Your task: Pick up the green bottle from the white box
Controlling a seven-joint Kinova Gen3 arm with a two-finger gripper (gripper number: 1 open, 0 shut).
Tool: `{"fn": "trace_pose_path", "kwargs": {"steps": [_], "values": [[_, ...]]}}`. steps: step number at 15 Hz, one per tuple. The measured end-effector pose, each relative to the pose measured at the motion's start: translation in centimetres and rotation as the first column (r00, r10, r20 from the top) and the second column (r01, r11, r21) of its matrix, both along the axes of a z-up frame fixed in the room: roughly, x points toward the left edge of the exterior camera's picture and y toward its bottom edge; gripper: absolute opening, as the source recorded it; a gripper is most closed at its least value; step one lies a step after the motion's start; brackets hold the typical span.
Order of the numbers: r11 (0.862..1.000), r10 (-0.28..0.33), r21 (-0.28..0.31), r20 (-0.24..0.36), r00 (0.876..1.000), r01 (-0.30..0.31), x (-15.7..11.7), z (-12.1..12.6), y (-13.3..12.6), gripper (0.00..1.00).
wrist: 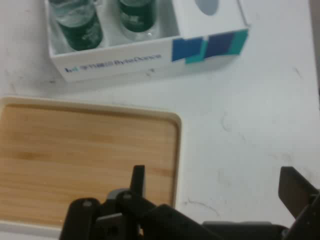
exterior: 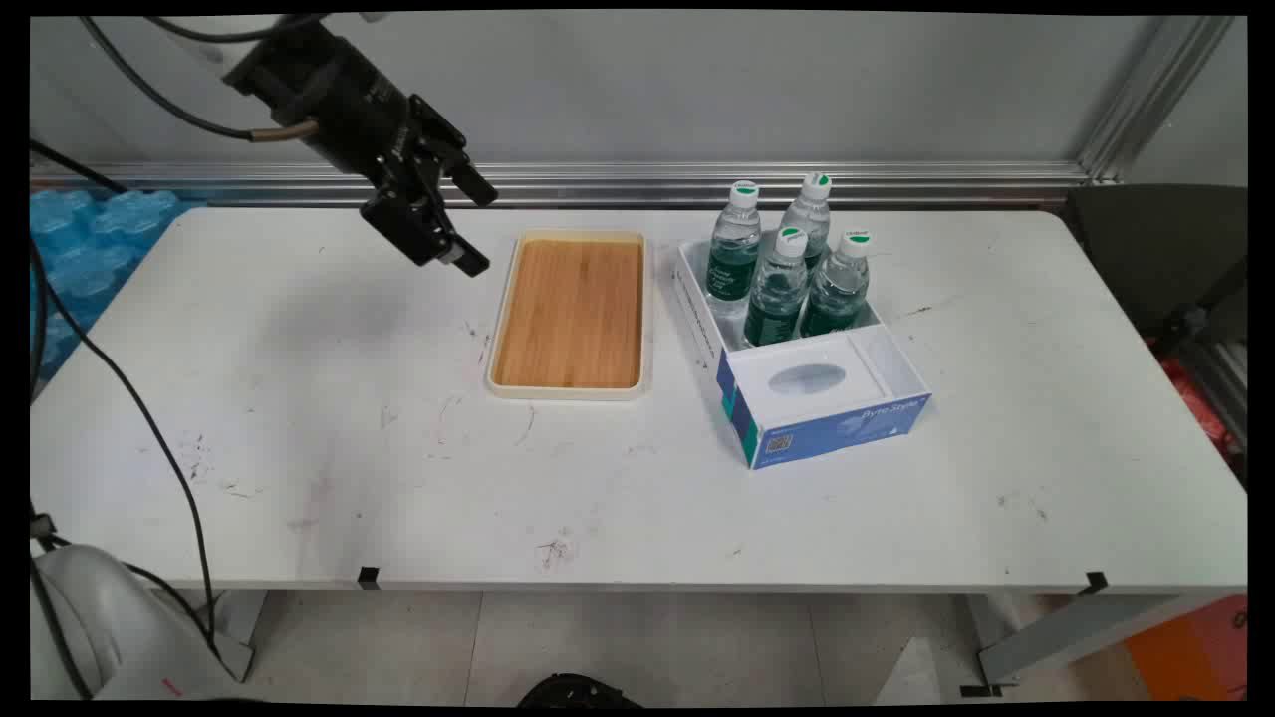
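Observation:
My black gripper [exterior: 480, 227] hangs open above the table's back left, just left of the wooden tray [exterior: 571, 313], with nothing between its fingers. In the hand view the gripper [wrist: 215, 184] rises from the bottom edge, one fingertip [wrist: 138, 179] over the tray [wrist: 75, 160], the other over bare table. Right of the tray stands a white and blue box [exterior: 832, 423] holding several green-labelled water bottles [exterior: 777, 289] with white caps. The box [wrist: 150, 57] and two bottles [wrist: 82, 25] show at the top of the hand view.
The white table [exterior: 299, 418] is scuffed. A metal rail [exterior: 697, 179] runs along the wall behind it. Blue packs [exterior: 85, 239] lie off the table's left edge. Black cables [exterior: 149, 418] hang down at the left. A dark chair [exterior: 1165, 259] stands at the right.

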State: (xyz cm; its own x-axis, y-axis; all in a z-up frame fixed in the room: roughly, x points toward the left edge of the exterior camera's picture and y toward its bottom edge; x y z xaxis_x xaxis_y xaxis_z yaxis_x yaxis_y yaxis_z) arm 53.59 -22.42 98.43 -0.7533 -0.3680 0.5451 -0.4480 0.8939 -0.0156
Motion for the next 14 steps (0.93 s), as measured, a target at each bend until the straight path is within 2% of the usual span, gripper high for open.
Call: {"fn": "trace_pose_path", "kwargs": {"steps": [5,14], "values": [[0.996,0.087,-0.02,-0.01,0.996,-0.087,-3.0,-1.5,-1.3,1.0],[0.98,0.192,-0.052,-0.002,0.981,-0.192,-11.7,-6.5,-6.4,1.0]]}}
